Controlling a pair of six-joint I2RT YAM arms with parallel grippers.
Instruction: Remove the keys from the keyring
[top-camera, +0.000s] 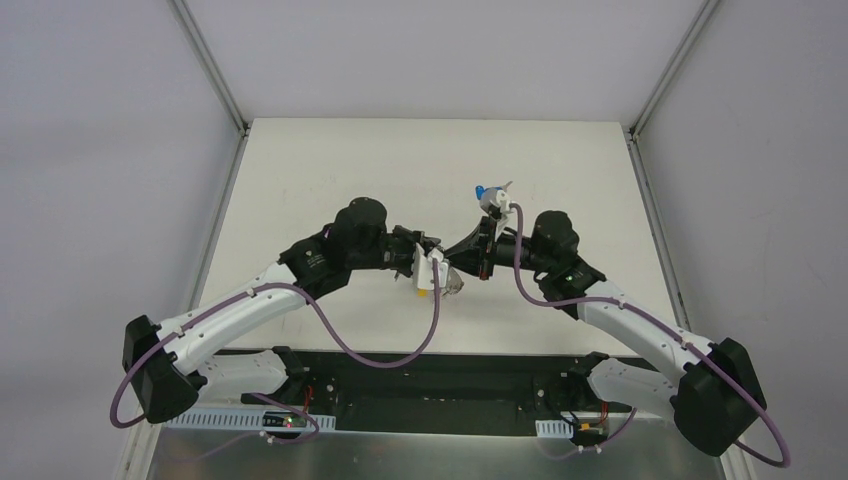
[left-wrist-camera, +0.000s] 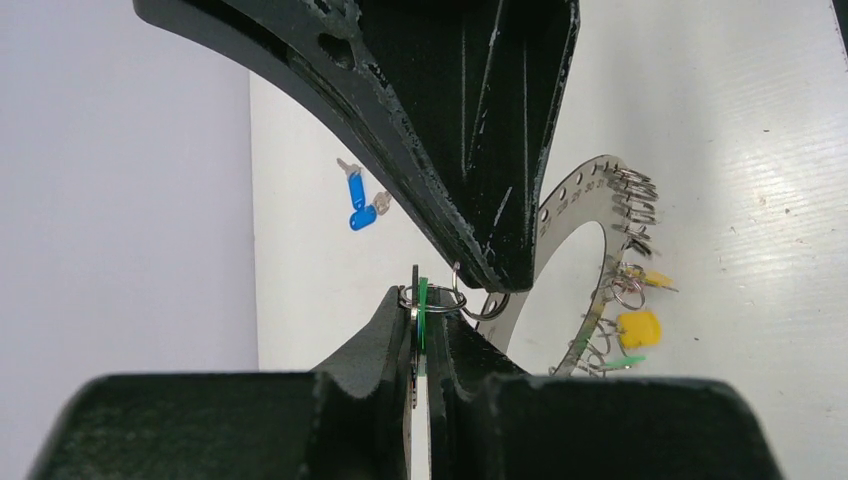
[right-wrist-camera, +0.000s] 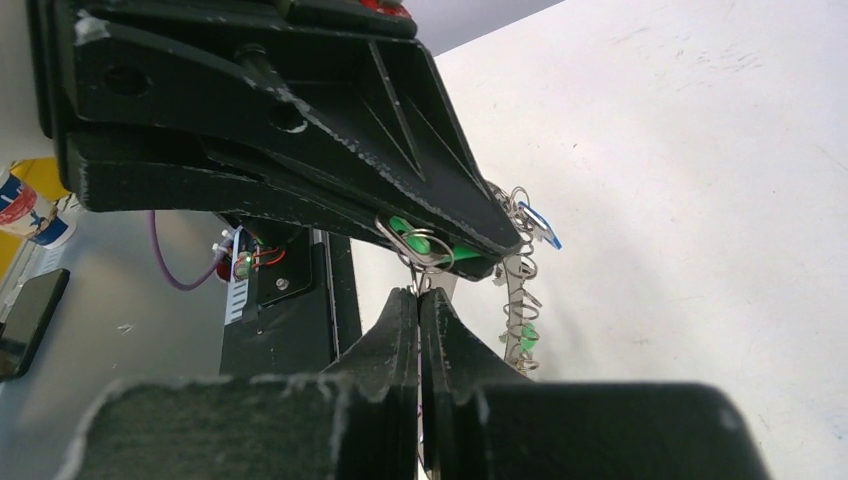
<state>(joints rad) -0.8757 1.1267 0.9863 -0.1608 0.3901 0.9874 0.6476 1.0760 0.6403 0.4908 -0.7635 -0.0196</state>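
My left gripper (left-wrist-camera: 422, 300) is shut on a green-headed key (left-wrist-camera: 423, 315), edge-on between its pads, with a small split ring (left-wrist-camera: 432, 301) at the top. My right gripper (right-wrist-camera: 419, 295) is shut on a small wire ring (right-wrist-camera: 418, 270) linked to that key. The two grippers meet tip to tip above the table (top-camera: 340, 170). The keyring (left-wrist-camera: 572, 200), a grey hoop with numbered holes, hangs beside them and carries several small rings, a yellow key (left-wrist-camera: 638, 328) and green keys (left-wrist-camera: 625, 360). Two blue keys (left-wrist-camera: 357, 200) lie loose on the table; they also show in the top view (top-camera: 487, 192).
The white table is bounded by grey walls and metal frame posts (top-camera: 215, 70). A black base plate with wiring (top-camera: 430, 385) runs along the near edge. The right wrist view shows a dark phone-like slab (right-wrist-camera: 25, 320) off the table at the left.
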